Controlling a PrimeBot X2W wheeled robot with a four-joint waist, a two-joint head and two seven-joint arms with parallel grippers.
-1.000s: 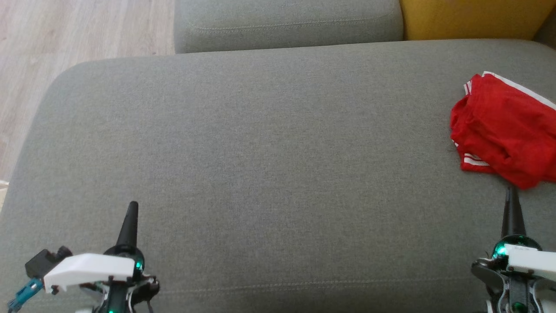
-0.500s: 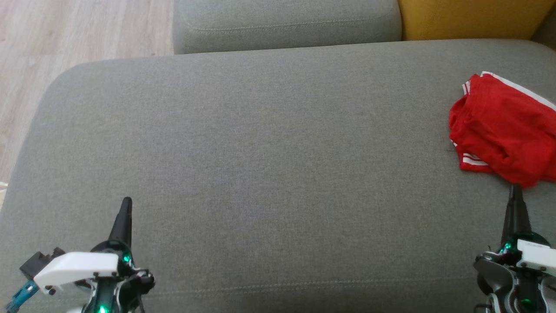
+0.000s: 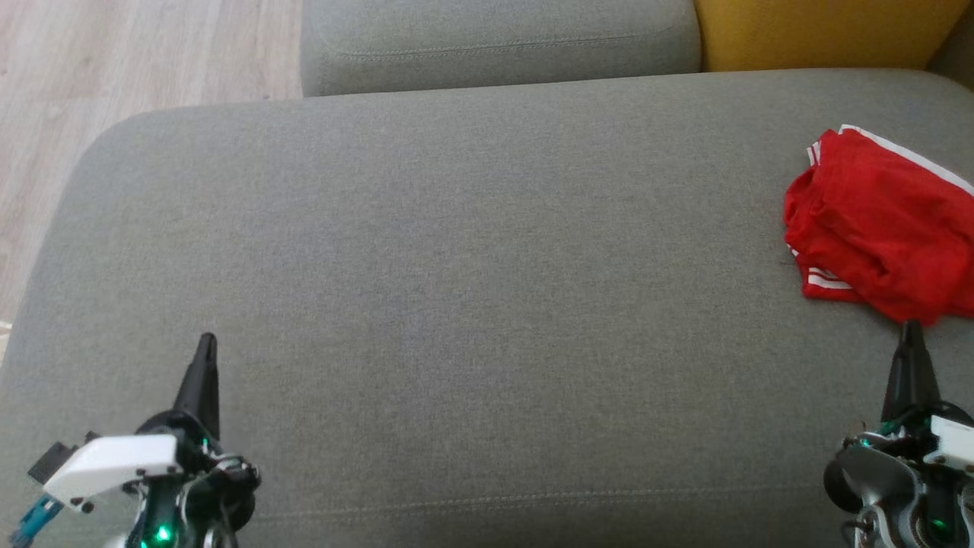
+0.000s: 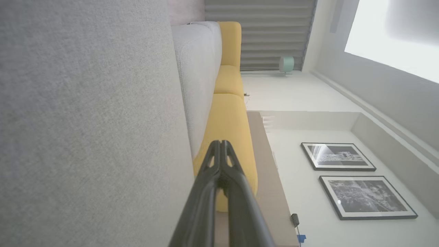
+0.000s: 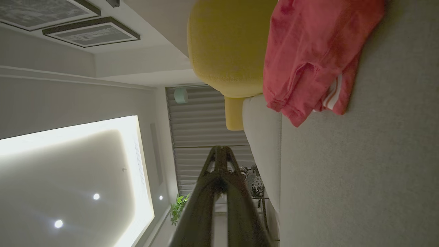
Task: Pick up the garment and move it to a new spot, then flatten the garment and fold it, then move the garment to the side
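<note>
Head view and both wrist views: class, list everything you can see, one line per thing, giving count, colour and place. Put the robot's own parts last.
garment: one, red with white stripes, crumpled at the right edge of the sofa seat
sofa seat: one, grey, across the middle of the head view
back cushion: one, grey, beyond the seat
yellow cushion: one, yellow, right of the back cushion
floor: one, pale wood, upper left
framed pictures: two, black frames, on the white wall
plant: one, green, far in the room
left gripper: one, dark, lower left, jaws shut
right gripper: one, dark, lower right near the garment, jaws shut
</note>
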